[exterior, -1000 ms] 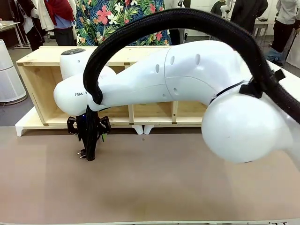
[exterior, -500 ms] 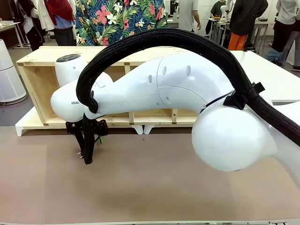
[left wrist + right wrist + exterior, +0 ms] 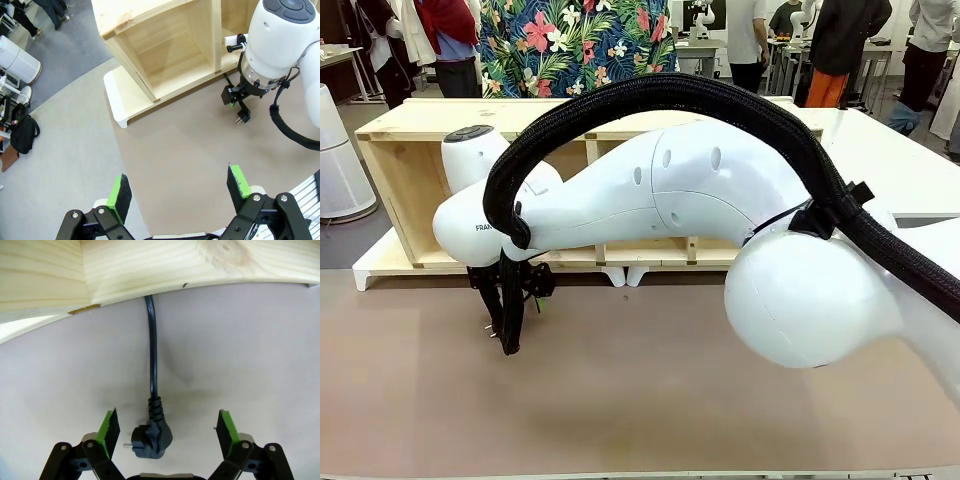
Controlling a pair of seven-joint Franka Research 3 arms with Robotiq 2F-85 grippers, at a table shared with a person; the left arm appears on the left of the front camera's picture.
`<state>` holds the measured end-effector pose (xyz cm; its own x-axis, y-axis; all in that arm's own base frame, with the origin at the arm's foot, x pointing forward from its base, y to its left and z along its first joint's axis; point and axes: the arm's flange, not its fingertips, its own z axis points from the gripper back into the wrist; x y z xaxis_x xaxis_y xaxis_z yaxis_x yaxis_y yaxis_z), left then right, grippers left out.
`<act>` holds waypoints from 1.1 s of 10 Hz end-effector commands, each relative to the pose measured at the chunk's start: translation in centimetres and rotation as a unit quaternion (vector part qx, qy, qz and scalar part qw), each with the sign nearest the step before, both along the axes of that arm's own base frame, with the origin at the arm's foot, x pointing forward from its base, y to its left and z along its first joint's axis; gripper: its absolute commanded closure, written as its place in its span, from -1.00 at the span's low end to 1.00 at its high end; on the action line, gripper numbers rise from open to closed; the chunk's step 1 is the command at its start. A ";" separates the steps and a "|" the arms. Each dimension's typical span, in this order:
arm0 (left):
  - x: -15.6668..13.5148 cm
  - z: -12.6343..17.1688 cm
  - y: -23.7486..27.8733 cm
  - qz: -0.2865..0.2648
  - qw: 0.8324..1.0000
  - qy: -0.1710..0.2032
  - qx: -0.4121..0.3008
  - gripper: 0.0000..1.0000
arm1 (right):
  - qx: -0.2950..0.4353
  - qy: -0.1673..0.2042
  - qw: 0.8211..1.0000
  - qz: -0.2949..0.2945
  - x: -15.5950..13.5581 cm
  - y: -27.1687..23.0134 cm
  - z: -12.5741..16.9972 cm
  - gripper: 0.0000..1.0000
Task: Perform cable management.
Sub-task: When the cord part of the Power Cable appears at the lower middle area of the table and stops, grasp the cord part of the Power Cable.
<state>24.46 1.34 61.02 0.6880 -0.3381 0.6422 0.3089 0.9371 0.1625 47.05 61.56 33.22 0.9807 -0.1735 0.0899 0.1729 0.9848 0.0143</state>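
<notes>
The cable (image 3: 152, 345) is a thin black cord that comes out from under the wooden shelf unit (image 3: 150, 265) and runs across the brown table. Its black plug (image 3: 150, 440) lies flat on the table. My right gripper (image 3: 167, 432) is open just above it, one green pad on either side and neither touching. In the front view my right arm reaches across to the left, and the right gripper (image 3: 508, 325) points down in front of the shelf, partly behind its black hose. In the left wrist view the plug (image 3: 242, 119) lies under that gripper. My left gripper (image 3: 179, 187) hangs open and empty high over the table's left edge.
The low wooden shelf unit (image 3: 410, 170) on its white base (image 3: 117, 100) lines the far side of the table. My right arm and its hose (image 3: 650, 90) span the middle. A white floor appliance (image 3: 335, 160) stands at the left, and people stand behind the shelf.
My right arm has barely moved sideways and its gripper has come down slightly closer to the table. Both grippers stay open and the plug has not moved.
</notes>
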 end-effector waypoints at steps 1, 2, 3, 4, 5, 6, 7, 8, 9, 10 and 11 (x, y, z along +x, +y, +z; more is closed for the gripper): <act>0.0 0.0 0.0 0.001 1.000 0.002 0.000 -1.00 | -0.022 -0.010 1.000 0.002 0.5 0.4 0.1 -1.00; 0.0 0.0 0.0 0.001 1.000 0.002 0.000 -1.00 | -0.025 -0.007 1.000 0.005 0.5 0.4 -0.1 -1.00; 0.0 0.0 0.0 0.001 1.000 0.002 0.000 -1.00 | -0.027 -0.005 1.000 0.007 0.5 0.4 0.0 -1.00; 0.0 0.0 0.0 0.001 1.000 0.002 0.000 -1.00 | -0.030 -0.003 1.000 0.007 0.5 0.3 -0.1 -1.00; 0.0 0.0 0.0 0.001 1.000 0.002 0.000 -1.00 | -0.035 -0.001 0.999 0.007 0.5 0.3 -0.2 -1.00; 0.0 0.0 0.0 0.001 1.000 0.002 0.000 -1.00 | -0.044 -0.002 0.999 0.008 0.5 0.3 -0.2 -1.00; 0.0 0.0 0.0 0.001 1.000 0.002 0.000 -1.00 | -0.050 -0.003 0.999 0.007 0.5 0.3 -0.3 -1.00; 0.0 0.0 0.0 0.001 1.000 0.002 0.000 -1.00 | -0.051 -0.004 0.999 0.007 0.4 0.3 -0.4 -1.00; 0.0 0.0 0.0 0.001 1.000 0.002 0.000 -1.00 | -0.053 -0.009 0.998 0.015 0.5 0.2 -0.4 -0.81; 0.0 0.0 0.0 0.001 1.000 0.002 0.000 -1.00 | -0.053 -0.007 0.998 0.014 0.5 0.2 -0.4 -0.60; 0.0 0.0 0.0 0.001 1.000 0.002 0.000 -1.00 | -0.053 -0.007 0.998 0.016 0.4 0.3 -0.5 -0.41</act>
